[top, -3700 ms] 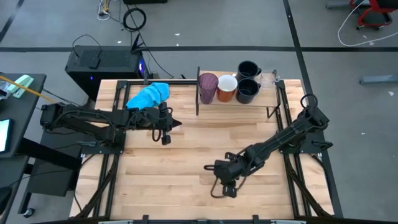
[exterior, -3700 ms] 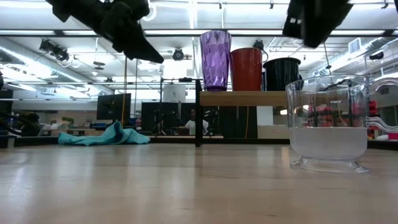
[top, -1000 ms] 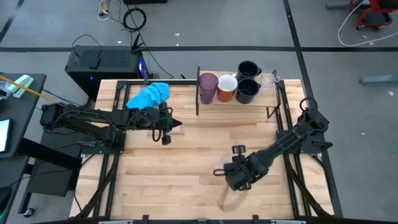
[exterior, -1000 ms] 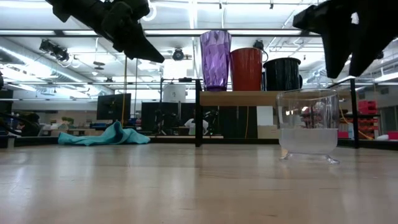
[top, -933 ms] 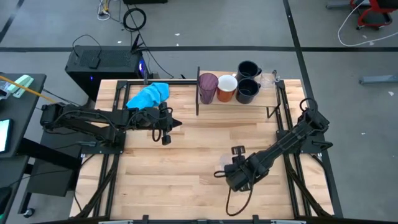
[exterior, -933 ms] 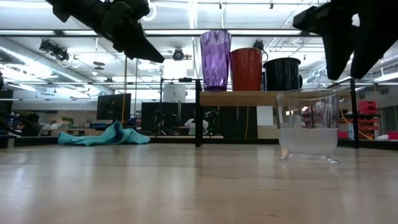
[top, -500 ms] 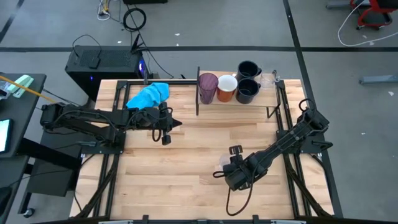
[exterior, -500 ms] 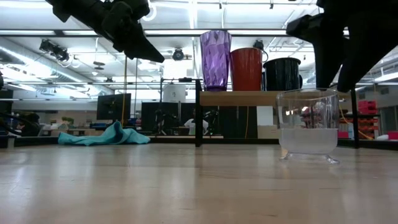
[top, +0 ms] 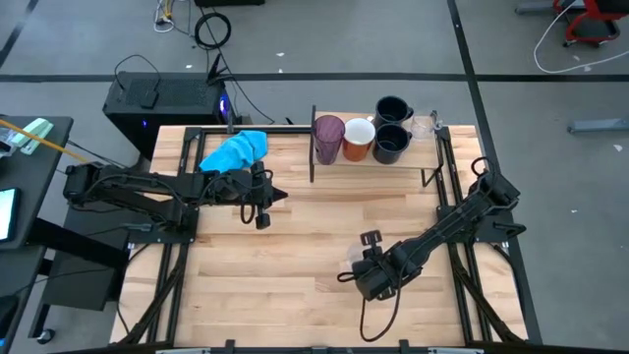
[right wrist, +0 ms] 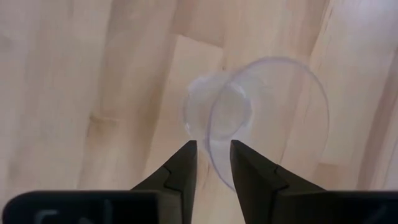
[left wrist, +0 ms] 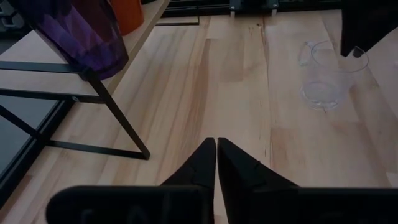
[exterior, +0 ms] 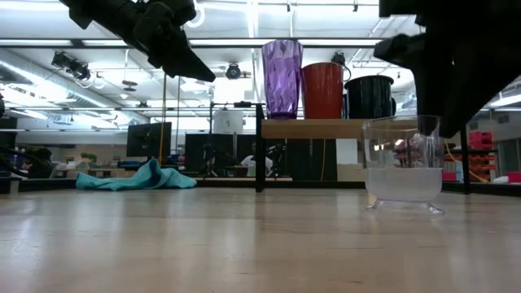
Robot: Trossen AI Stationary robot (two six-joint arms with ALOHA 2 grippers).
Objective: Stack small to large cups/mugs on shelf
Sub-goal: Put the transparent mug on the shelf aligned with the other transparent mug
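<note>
The small clear cup stands upright on the counter, toward the near edge and right of centre, where it stood a second ago. Since then the right hand has come lower over it, and its fingers have narrowed. They remain slightly parted, straddling the cup's rim from above; whether they touch it I cannot tell. The left hand hangs shut and empty near the blue cloth. The purple tumbler, orange mug and black mugs stand on the shelf at the far edge.
</note>
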